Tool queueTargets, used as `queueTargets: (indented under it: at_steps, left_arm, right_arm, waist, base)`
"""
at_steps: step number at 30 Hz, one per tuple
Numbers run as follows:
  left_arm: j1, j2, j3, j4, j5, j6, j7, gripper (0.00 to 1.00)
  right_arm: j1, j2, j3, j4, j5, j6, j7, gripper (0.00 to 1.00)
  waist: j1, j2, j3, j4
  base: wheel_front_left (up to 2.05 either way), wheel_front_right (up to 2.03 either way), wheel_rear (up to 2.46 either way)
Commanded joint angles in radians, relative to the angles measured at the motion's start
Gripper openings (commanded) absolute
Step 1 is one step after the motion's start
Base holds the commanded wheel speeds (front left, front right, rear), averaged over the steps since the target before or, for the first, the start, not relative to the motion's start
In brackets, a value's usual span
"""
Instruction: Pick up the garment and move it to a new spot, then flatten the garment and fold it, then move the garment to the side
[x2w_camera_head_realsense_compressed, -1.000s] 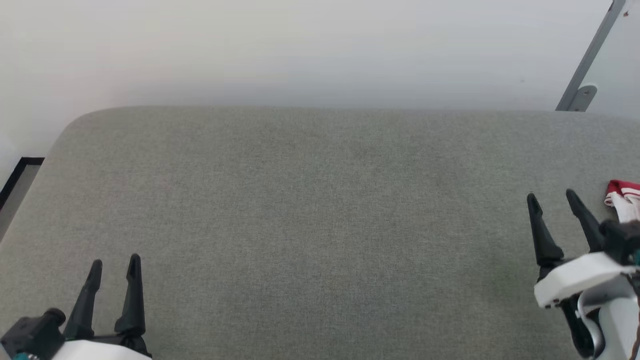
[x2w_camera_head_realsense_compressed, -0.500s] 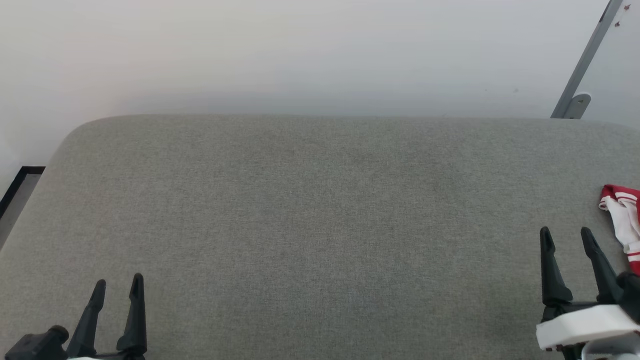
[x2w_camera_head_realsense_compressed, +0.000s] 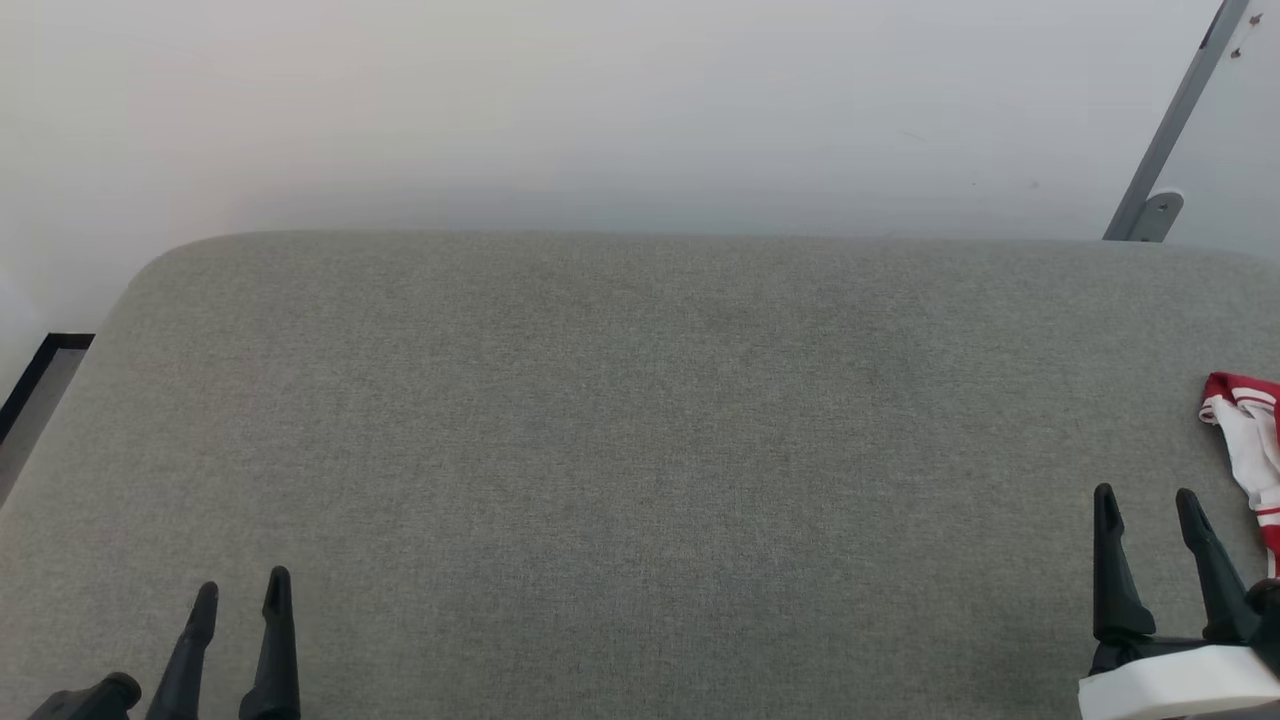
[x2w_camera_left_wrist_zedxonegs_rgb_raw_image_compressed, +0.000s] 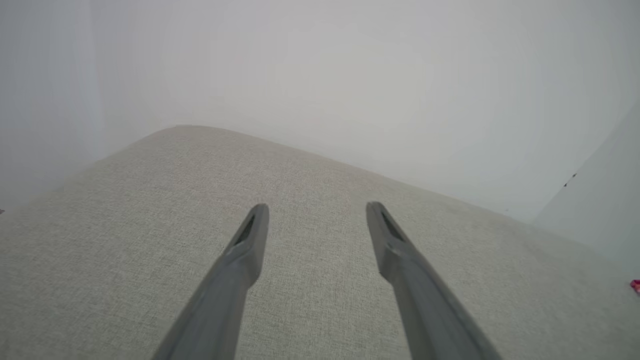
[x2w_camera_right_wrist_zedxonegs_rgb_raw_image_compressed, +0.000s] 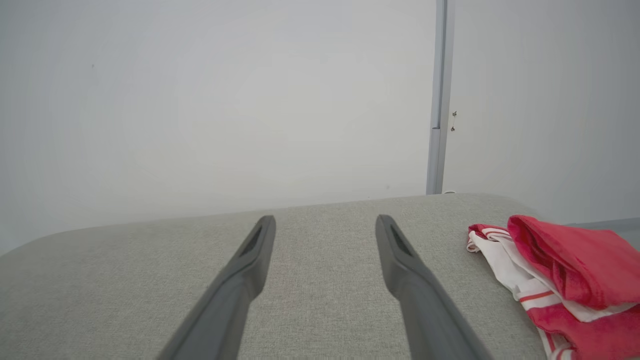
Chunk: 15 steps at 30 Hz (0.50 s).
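While both of our grippers stand with their jaws spread wide and nothing between them, we begin with the left gripper (x2w_camera_head_realsense_compressed: 242, 585), low at the left of the head view, its two dark fingers pointing up the picture over bare grey fabric. Our right gripper (x2w_camera_head_realsense_compressed: 1146, 495) sits at the lower right, likewise parted and empty, with a white wrist housing (x2w_camera_head_realsense_compressed: 1170, 682) showing beneath its fingers. Neither pair of fingertips touches the fabric; both hang well above it. Just beside the right gripper, toward our right and a little farther from us, lies the garment (x2w_camera_head_realsense_compressed: 1245, 430), a crumpled heap of bright red cloth with a white panel and thin red-and-white striped trim, cut off by the right edge of the head view. We see more of it from the right wrist view, where a red fold lies over the white part and the heap rests near the right end of the surface, apart from our fingers. In the left wrist view a small red speck shows at the far right edge, too small for us to make out. Under everything spreads a broad padded surface (x2w_camera_head_realsense_compressed: 640, 400) in grey woven fabric with rounded corners. Behind it rises a plain pale wall (x2w_camera_head_realsense_compressed: 600, 100). At the upper right a grey metal strip (x2w_camera_head_realsense_compressed: 1170, 120) slants up that wall from a small bracket, and past the surface's left edge we see a dark-edged frame (x2w_camera_head_realsense_compressed: 40, 365).
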Motion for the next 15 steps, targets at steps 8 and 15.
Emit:
queueTargets:
  at_steps: [8,15]
  left_arm:
    - [0.004,0.006,-0.016,0.001,-0.020,-0.002,-0.005,1.00]
    - [0.002,-0.009,-0.020,0.011,-0.017,0.000,0.003,0.00]
  right_arm:
    - [0.013,0.008,-0.004,-0.010,-0.007,0.000,-0.005,1.00]
    - [0.011,0.014,-0.006,0.013,-0.003,0.000,0.002,0.00]
  waist:
    - [0.0000,0.0000,0.003,0.004]
    - [0.0000,0.0000,0.005,0.006]
  base:
    - [0.00,0.00,0.00]
    - [0.00,0.00,0.00]
